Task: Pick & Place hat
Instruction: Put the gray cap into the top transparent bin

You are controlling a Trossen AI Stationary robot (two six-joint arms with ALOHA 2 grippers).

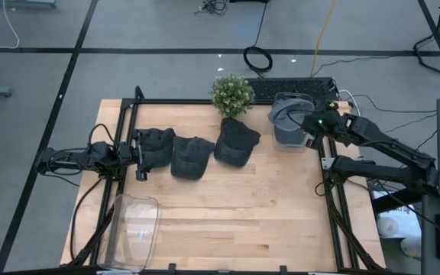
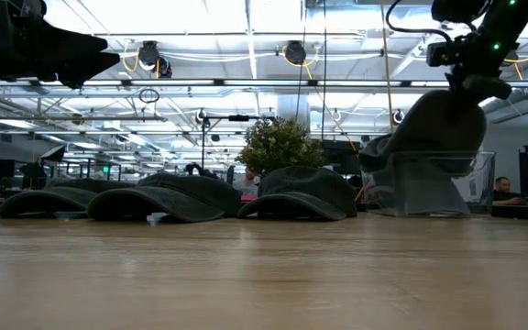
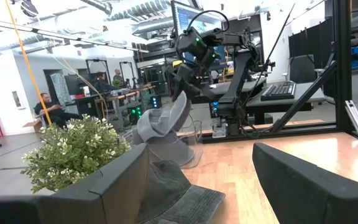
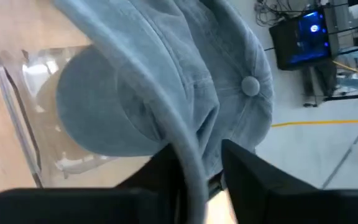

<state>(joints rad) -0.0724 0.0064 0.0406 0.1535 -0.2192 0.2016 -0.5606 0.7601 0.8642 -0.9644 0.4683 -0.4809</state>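
The right gripper is holding the grey hat over the clear bin, fingers straddling its brim — released off-centre, it risks snagging on the rim.

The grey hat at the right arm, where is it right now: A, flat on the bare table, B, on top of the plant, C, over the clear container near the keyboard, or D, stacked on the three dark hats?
C: the grey hat sits over the clear container, beside the keyboard.

Bare near tabletop; caps mid-table
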